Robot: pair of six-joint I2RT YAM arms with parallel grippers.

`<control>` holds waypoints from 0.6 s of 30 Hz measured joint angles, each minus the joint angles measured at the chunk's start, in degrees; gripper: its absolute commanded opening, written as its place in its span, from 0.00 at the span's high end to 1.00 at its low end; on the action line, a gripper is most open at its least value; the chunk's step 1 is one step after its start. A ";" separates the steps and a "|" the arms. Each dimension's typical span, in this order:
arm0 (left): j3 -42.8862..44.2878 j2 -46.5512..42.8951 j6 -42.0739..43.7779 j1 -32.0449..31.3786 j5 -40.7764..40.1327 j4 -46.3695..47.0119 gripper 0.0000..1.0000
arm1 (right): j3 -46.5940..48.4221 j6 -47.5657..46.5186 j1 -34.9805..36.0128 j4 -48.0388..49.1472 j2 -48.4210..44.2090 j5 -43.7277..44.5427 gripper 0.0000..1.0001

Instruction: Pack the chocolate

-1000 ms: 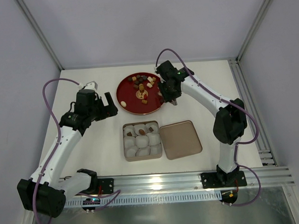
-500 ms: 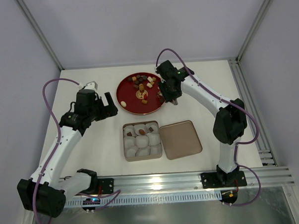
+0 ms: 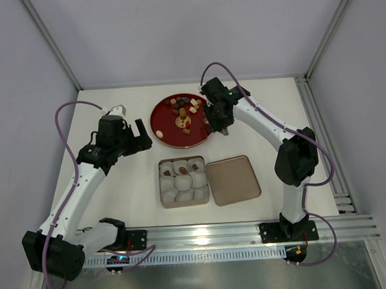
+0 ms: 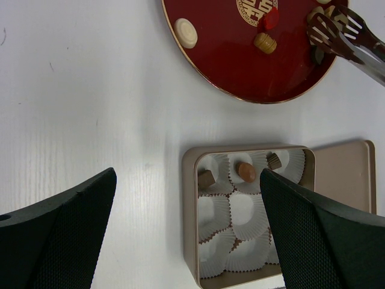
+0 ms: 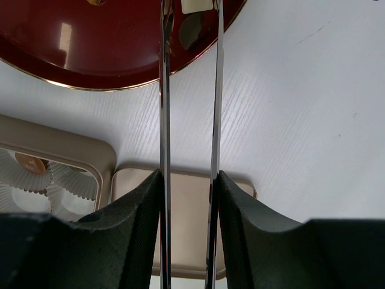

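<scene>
At nine o'clock, left gripper (image 3: 136,137) spread wide, holding nothing. Toward twelve, red plate (image 3: 159,123) carrying most of the chocolate (image 3: 184,113). At centre, tin (image 3: 163,200) of paper cups (image 4: 249,214), three pieces in its twelve o'clock row. At two o'clock, right gripper (image 5: 186,180) clamped on metal tongs (image 5: 163,90), tips at plate's three o'clock rim. Probably mid-pick: pinch one piece, lift, carry to a vacant cup. Smooth white tabletop (image 3: 118,186); pale walls, aluminium posts.
</scene>
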 measured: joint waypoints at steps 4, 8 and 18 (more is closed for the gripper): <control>0.00 0.00 0.00 0.00 0.00 0.00 0.00 | 0.00 0.02 0.00 -0.09 0.22 0.02 0.58; 0.00 0.00 0.00 0.00 0.00 0.00 0.00 | 0.00 0.02 0.00 -0.11 0.61 0.02 0.58; 0.00 0.00 0.00 0.00 0.00 0.00 0.00 | -0.02 0.02 0.02 -0.13 1.07 0.02 0.58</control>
